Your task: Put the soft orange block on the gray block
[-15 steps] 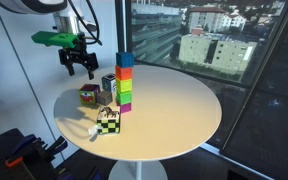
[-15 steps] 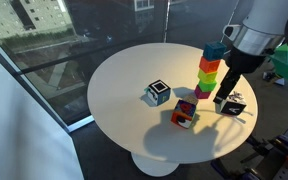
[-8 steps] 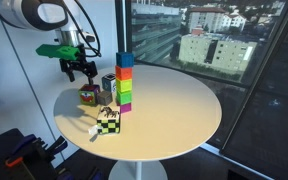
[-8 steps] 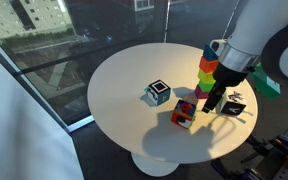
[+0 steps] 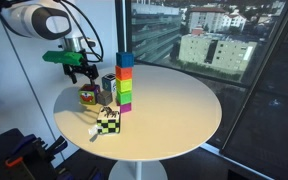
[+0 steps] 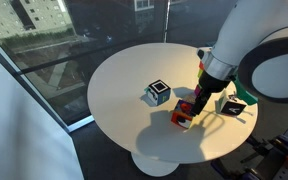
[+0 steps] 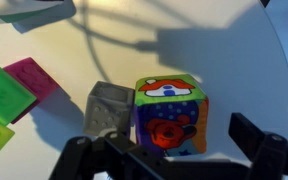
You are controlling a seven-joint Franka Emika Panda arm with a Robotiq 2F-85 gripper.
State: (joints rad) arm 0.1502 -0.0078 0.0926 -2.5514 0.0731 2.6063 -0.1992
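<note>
The soft orange block (image 7: pixel 169 115), a multicoloured fabric cube with an orange face, sits on the round white table (image 5: pixel 174 110). It also shows in both exterior views (image 5: pixel 88 96) (image 6: pixel 184 115). The gray block (image 7: pixel 109 108) stands right beside it, also seen in an exterior view (image 5: pixel 108 85). My gripper (image 7: pixel 179 150) is open and empty. It hangs just above the soft block, a finger on each side, not touching. It shows in both exterior views (image 5: pixel 84 73) (image 6: pixel 200 98).
A tall stack of coloured blocks (image 5: pixel 125 80) stands behind the gray block; its green and pink blocks show in the wrist view (image 7: pixel 14 88). A checkered cube (image 5: pixel 107 121) (image 6: pixel 158 93) lies near the table's edge. Glass windows surround the table.
The arm has come down and moved over the soft block. The gripper stays open. No block has moved.
</note>
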